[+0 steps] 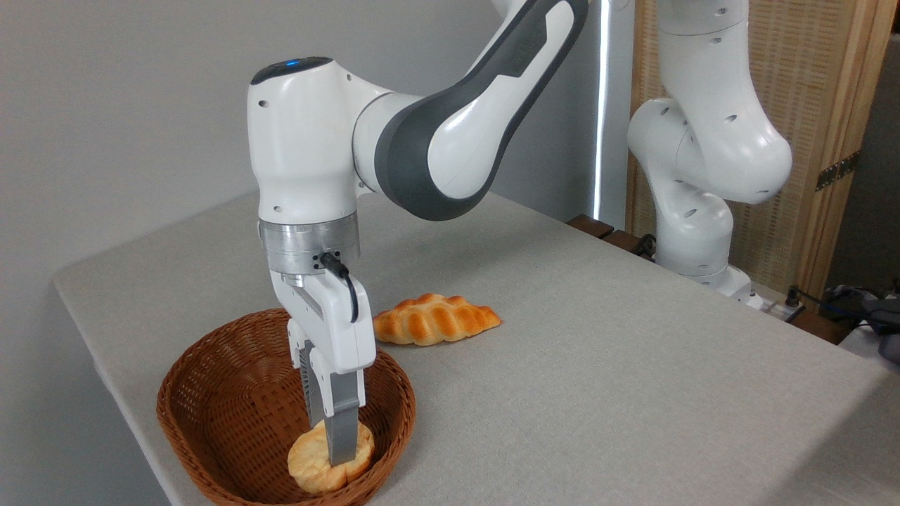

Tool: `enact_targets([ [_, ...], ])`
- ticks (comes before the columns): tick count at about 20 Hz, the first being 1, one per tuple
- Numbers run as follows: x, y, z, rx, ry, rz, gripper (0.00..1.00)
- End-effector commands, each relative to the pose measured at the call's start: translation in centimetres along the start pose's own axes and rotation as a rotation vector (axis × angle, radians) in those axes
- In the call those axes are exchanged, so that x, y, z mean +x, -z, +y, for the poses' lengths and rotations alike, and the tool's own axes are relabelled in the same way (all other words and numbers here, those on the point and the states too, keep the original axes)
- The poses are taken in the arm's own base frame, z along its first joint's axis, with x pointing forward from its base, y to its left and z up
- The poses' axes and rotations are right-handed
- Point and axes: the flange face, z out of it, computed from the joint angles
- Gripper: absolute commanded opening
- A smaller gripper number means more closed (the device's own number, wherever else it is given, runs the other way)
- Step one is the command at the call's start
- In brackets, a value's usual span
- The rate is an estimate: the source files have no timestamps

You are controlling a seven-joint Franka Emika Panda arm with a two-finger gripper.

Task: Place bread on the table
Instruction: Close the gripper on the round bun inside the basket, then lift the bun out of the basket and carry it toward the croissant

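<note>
Bread (pixel 325 458) low in the frame's lower left, inside the wicker basket (pixel 211 393), pinched between the fingers of the gripper (pixel 336 450), jaws clenched on the bun from above. Just behind the basket, near frame centre, a braided loaf (pixel 434 320) lying on the grey table (pixel 633 365). At upper right, the arm's white base (pixel 692 232) standing at the table's far edge.

We see the gripper (pixel 330 450) reaching straight down into the wicker basket (pixel 211 400), its two grey fingers (pixel 343 429) closed against the bread (pixel 316 464), a pale round bun tilted at the basket's near right end. The basket sits at the front left corner of the table (pixel 598 365). Just beyond the basket's far right rim lies a braided loaf (pixel 432 320) on the cloth.
</note>
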Motion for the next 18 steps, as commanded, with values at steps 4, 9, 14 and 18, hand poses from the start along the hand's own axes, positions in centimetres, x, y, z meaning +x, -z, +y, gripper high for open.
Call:
enact_targets([
  [4,-0.1,2.4,0.2,-0.018,0.129,0.035,0.34],
  [9,-1.2,4.3,0.3,-0.041,0.14,0.017,0.38],
  [14,-2.6,6.5,1.2,-0.112,0.157,-0.017,0.38],
  [18,-3.5,8.0,2.0,-0.173,0.176,-0.024,0.41],
])
